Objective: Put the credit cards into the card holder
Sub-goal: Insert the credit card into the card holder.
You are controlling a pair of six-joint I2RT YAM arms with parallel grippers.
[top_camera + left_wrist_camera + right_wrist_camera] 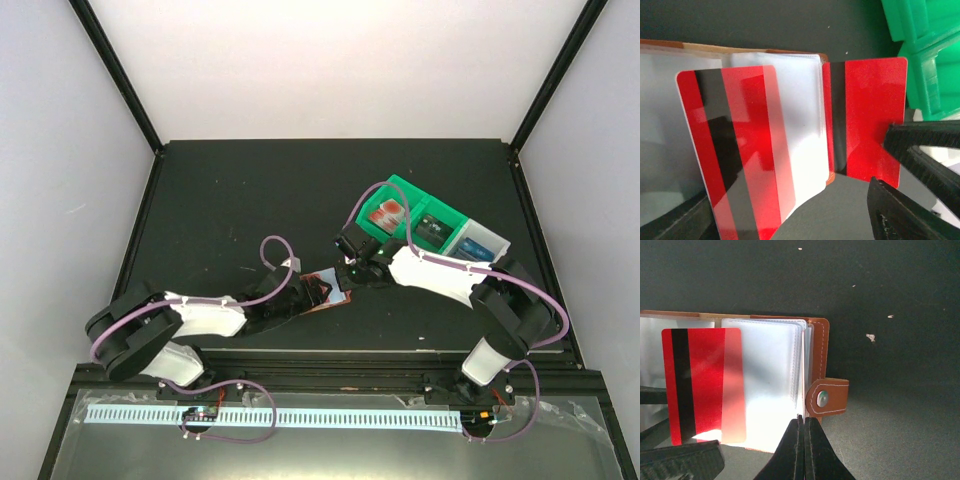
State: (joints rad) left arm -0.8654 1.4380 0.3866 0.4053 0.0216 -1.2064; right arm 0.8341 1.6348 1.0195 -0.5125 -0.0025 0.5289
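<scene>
Right tool (pixel 801 422) is pressed together on a red card (pixel 867 120). From its own camera that card shows only as a thin edge rising from the fingertips at bottom centre of the frame, so I am pinching it by its faces. In the left wrist view the same card stands right of centre, its long axis and black stripe running up the frame. Its left long edge meets the right edge of the card holder (pixel 819 347), where the clear sleeves stack up beside the brown leather cover. As I judge it, the coming move turns on this: the holder lies straight ahead of my right tool, the card lies parallel to the sleeves, and it has to travel leftward in the left wrist frame, long edge leading. Whether that leading edge is inside a sleeve or merely between two of them I cannot tell. My left tool (pixel 303 296) is the one nearer the holder and has its fingers wide apart, a dark finger showing through the plastic at lower left; I take it to be keeping the holder open and steady. A second red card (pixel 700 385) sits in a sleeve left of centre, long axis up the frame as well. In the top view the holder is at the middle of the table (pixel 230 200), and spare cards (pixel 386 212) lie in the green bin (pixel 400 186) at upper right.
</scene>
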